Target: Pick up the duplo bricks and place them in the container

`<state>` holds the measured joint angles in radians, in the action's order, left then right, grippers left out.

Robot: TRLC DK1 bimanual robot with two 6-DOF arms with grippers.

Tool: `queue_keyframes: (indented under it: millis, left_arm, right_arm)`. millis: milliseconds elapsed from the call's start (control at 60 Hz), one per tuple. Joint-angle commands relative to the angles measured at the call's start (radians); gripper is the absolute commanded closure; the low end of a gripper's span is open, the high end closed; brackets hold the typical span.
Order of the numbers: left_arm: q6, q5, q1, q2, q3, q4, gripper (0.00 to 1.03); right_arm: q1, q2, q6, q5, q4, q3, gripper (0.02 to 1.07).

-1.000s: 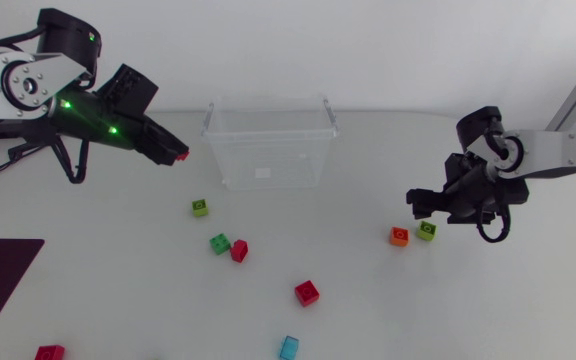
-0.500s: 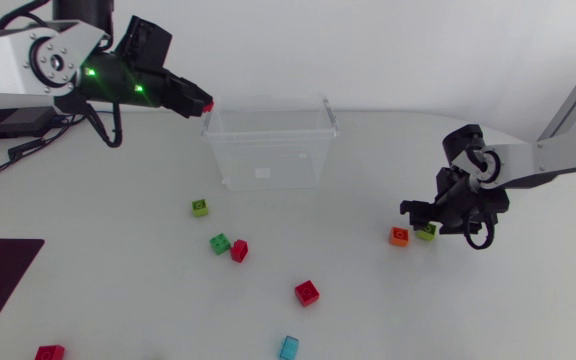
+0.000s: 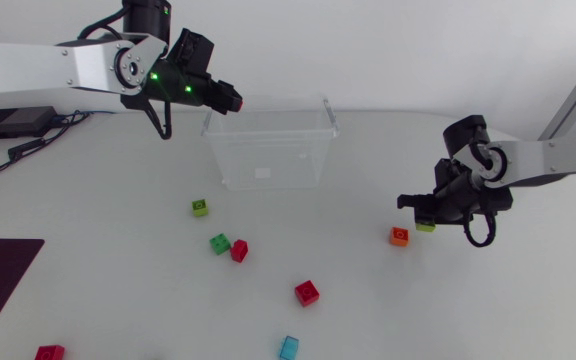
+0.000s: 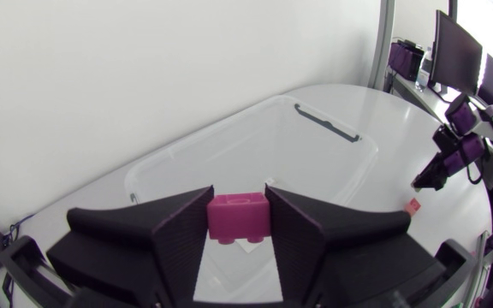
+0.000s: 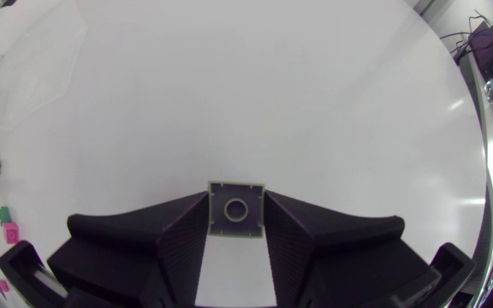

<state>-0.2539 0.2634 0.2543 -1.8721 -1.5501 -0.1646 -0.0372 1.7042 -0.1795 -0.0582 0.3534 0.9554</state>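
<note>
The left gripper [image 3: 228,99] is clamped on a red duplo brick [image 4: 238,216], held above the left rim of the clear container [image 3: 268,165]. The right gripper [image 5: 236,229] is closed on a green duplo brick [image 5: 236,209], just beside an orange brick [image 3: 399,236]. Other bricks [image 3: 307,292] lie loose on the table [image 3: 118,250].

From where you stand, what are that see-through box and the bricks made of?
The container looks like clear plastic: the table shows through its walls. The red brick in the left gripper and green brick in the right gripper seem hard moulded plastic: even colour, smooth faces.
</note>
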Motion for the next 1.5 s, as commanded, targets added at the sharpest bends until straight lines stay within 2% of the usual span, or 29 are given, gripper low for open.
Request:
queue_keyframes:
  millis: [0, 33, 183, 350, 433, 717, 883, 1167, 1483]
  left_arm:
    - [0.016, -0.021, 0.011, -0.048, -0.038, 0.011, 0.28]
    - [0.015, -0.027, 0.011, -0.050, -0.036, 0.017, 0.13]
    - [0.010, -0.044, -0.007, -0.044, -0.025, 0.023, 0.05]
    - [0.007, -0.044, -0.061, 0.030, 0.019, -0.012, 0.05]
    - [-0.025, -0.044, -0.084, 0.071, 0.041, -0.065, 0.05]
    - [-0.208, 0.005, -0.179, 0.235, 0.239, -0.187, 0.05]
    - [-0.334, 0.027, -0.208, 0.294, 0.366, -0.239, 0.05]
    - [-0.444, 0.063, -0.224, 0.318, 0.495, -0.248, 0.05]
    - [-0.524, 0.074, -0.228, 0.166, 0.504, -0.211, 0.05]
  right_arm:
    - [-0.029, -0.061, 0.011, -0.011, 0.035, 0.008, 0.82]
    - [-0.040, -0.080, 0.011, -0.011, 0.044, 0.017, 0.82]
    - [-0.093, -0.121, 0.015, -0.011, 0.090, 0.080, 0.82]
    - [-0.142, -0.121, 0.026, -0.006, 0.113, 0.190, 0.82]
    - [-0.171, -0.114, 0.031, -0.003, 0.119, 0.252, 0.82]
    - [-0.268, -0.046, 0.046, 0.004, 0.101, 0.450, 0.82]
    - [-0.306, 0.017, 0.061, 0.006, 0.071, 0.545, 0.81]
    - [-0.349, 0.158, 0.092, 0.003, 0.041, 0.715, 0.81]
    - [-0.397, 0.301, 0.120, -0.008, 0.056, 0.885, 0.79]
